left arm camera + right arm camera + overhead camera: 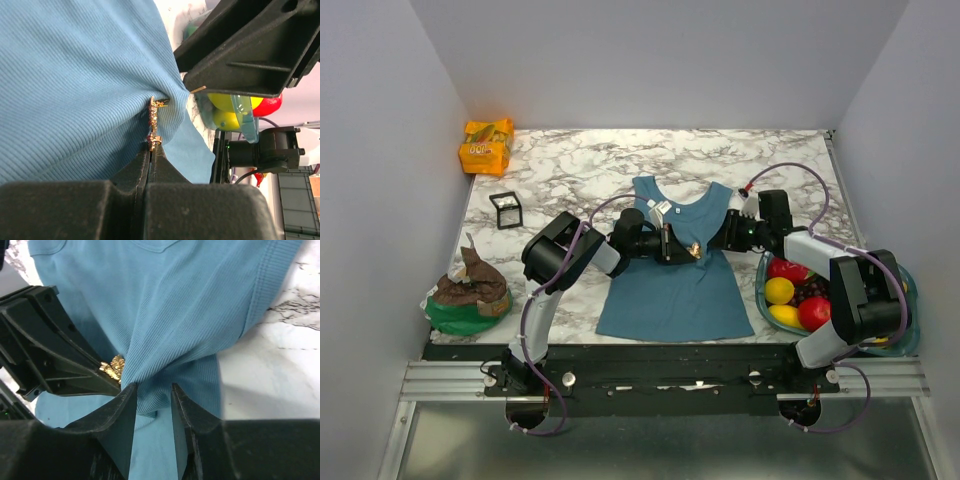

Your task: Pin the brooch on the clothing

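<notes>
The teal-blue clothing [670, 290] lies flat on the marble table, neck toward the back. My left gripper [152, 149] is shut on the brooch [154, 122], a tiny gold and red pin pressed against a pulled-up ridge of fabric [75, 75]. From above, the brooch [694, 250] sits at the shirt's middle, between both grippers. My right gripper [153, 390] is closing at a bunched fold of the clothing [175, 305], its fingers still apart. In the right wrist view the brooch [114, 367] shows just left of that fold, at the tip of the left gripper's fingers [60, 355].
A clear bowl [905, 300] with a lemon [779, 290], an apple [814, 312] and other fruit stands at the right. A black-framed clear box [505, 209] and an orange packet [486, 146] lie at back left. A green and brown bag [468, 295] sits front left.
</notes>
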